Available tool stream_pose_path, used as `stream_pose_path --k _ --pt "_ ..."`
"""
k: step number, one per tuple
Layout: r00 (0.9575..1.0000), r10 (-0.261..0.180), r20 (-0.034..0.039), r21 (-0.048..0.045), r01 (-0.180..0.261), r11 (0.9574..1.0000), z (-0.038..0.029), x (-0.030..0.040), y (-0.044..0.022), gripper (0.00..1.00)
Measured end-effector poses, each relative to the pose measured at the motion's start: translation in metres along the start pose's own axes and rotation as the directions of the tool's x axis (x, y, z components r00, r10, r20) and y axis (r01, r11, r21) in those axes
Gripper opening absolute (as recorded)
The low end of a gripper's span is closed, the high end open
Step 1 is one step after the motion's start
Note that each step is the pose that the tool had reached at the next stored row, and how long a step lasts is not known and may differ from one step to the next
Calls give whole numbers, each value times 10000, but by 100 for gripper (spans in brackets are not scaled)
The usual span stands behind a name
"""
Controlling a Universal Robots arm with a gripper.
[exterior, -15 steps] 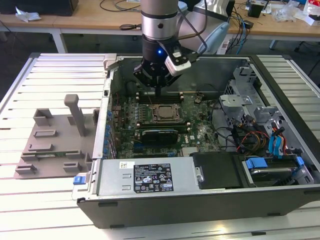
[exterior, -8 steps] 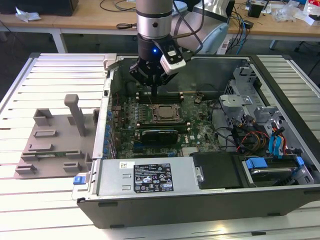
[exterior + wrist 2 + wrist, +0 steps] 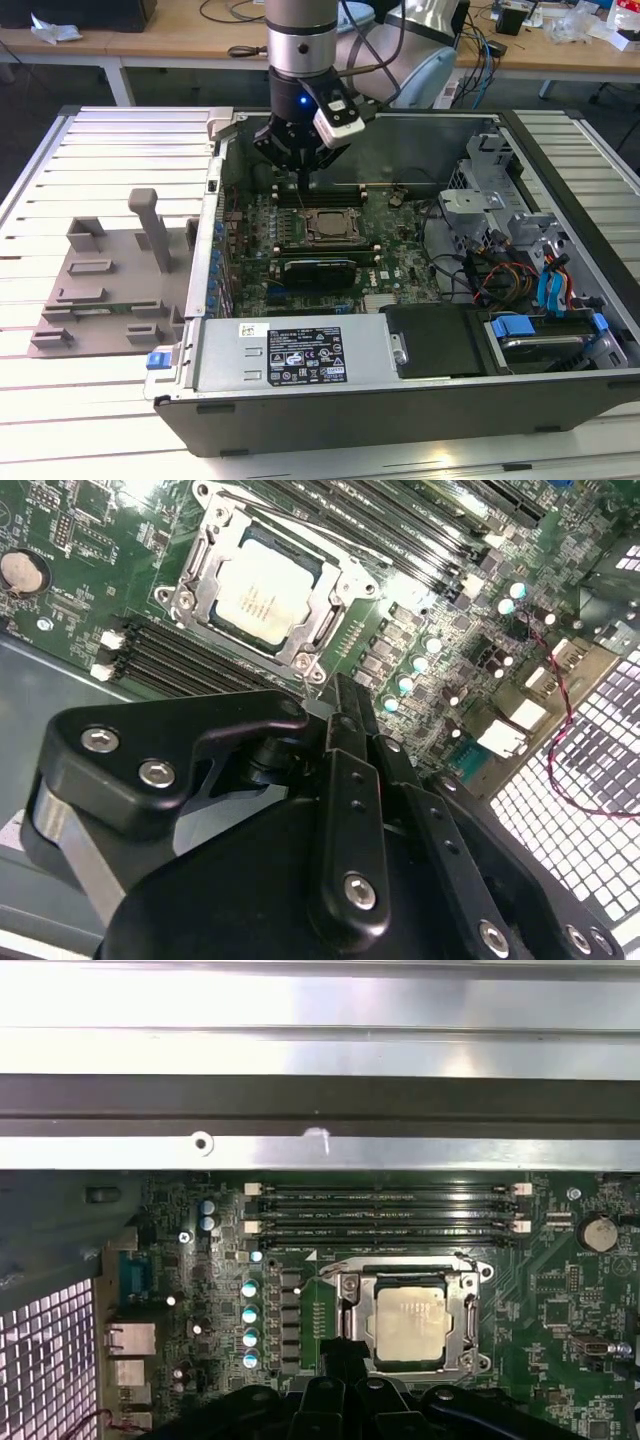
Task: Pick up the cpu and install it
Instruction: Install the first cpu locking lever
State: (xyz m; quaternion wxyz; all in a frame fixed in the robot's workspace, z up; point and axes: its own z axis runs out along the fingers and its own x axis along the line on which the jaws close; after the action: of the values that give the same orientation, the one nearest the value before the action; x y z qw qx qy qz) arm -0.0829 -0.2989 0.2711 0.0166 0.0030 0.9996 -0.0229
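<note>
Here the cpu [image 3: 258, 597] sits in the socket [image 3: 262, 592].
The gripper [image 3: 345, 695] hangs just above the motherboard [image 3: 560, 1300], fingers [image 3: 350, 780] pressed together, holding nothing.

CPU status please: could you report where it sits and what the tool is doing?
Tool above the motherboard, beside the socket, holding nothing visible. CPU seated flat in the socket frame. Nothing lying over the CPU.

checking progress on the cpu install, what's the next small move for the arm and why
Probably a short straight lift away from the board. In both wrist views the cpu already lies flat inside the socket frame, and the gripper holds nothing, its jaws shut beside the socket near the memory slots. Rising straight would likely avoid brushing the frame or slots.
</note>
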Motion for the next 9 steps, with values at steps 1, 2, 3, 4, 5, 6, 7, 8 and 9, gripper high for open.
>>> stream_pose_path --k 1,2,3,4,5,6,7,8,9 --pt "10000 0 1 -1 0 10000 1 15 3 11" --pt "10000 0 1 -1 0 10000 3 37 9 11" --pt "10000 1 0 -1 -1 10000 5 67 19 11" --pt "10000 1 2 -2 -1 10000 7 96 27 11" --pt "10000 -1 1 -1 1 10000 8 123 34 11" --pt "10000 0 0 -1 0 10000 10 154 44 11" --pt "10000 1 1 -1 -1 10000 10 172 50 11" --pt "10000 1 1 -1 -1 10000 11 190 56 11" --pt "10000 -1 1 -2 1 10000 12 230 69 11"
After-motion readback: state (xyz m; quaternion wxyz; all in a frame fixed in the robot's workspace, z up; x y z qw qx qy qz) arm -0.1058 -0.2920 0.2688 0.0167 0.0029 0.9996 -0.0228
